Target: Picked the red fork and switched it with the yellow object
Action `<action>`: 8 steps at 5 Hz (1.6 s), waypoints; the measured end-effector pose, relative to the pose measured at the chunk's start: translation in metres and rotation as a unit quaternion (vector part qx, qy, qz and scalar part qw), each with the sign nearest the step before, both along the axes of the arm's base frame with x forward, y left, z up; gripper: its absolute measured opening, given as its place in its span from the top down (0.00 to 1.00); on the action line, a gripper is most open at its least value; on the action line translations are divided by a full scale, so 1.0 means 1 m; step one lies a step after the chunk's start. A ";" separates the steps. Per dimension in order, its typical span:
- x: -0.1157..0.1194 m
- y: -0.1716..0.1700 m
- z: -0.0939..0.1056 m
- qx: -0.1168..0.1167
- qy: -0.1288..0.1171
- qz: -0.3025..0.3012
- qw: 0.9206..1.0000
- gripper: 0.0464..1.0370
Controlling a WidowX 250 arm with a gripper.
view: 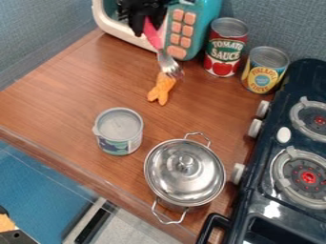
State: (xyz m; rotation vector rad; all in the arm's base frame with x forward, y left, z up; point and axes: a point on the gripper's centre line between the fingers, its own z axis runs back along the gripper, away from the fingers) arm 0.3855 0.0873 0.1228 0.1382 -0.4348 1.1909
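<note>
End effector (141,23) at top of view, in front of the toy microwave (169,42), closed on the handle end of the red fork (151,35). So the fork's in its grip, hanging w/ long axis running down & a bit right in view, tines lowest. Orange-yellow toy (161,90), prob. the "yellow object", lies on the tabletop (70,90) below the end effector & slightly right, right by the tines; can't tell if they touch. Its own long axis tilts the other way: upper end toward the tines, split end down-left.

That's the relation that matters: tines sit btwn end effector & toy, at the toy's upper end. Swap looks unfinished. Next, prob. put the fork down w/ tines clear of the toy, then go for the toy across its narrow middle. Risk: lowering straight here could pin or nudge it.
</note>
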 end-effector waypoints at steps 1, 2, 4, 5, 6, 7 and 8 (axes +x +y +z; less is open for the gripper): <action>0.009 0.016 -0.012 0.028 0.002 0.070 0.997 0.64; 0.016 0.031 -0.032 0.061 0.007 0.126 0.990 0.64; 0.017 0.040 -0.037 0.085 0.021 0.150 0.985 0.64; 0.015 0.044 -0.038 0.082 0.023 0.156 0.984 0.64; 0.015 0.046 -0.038 0.083 0.026 0.151 0.985 0.64; 0.015 0.046 -0.038 0.086 0.023 0.153 0.984 0.64; 0.016 0.046 -0.046 0.086 0.027 0.150 0.985 0.64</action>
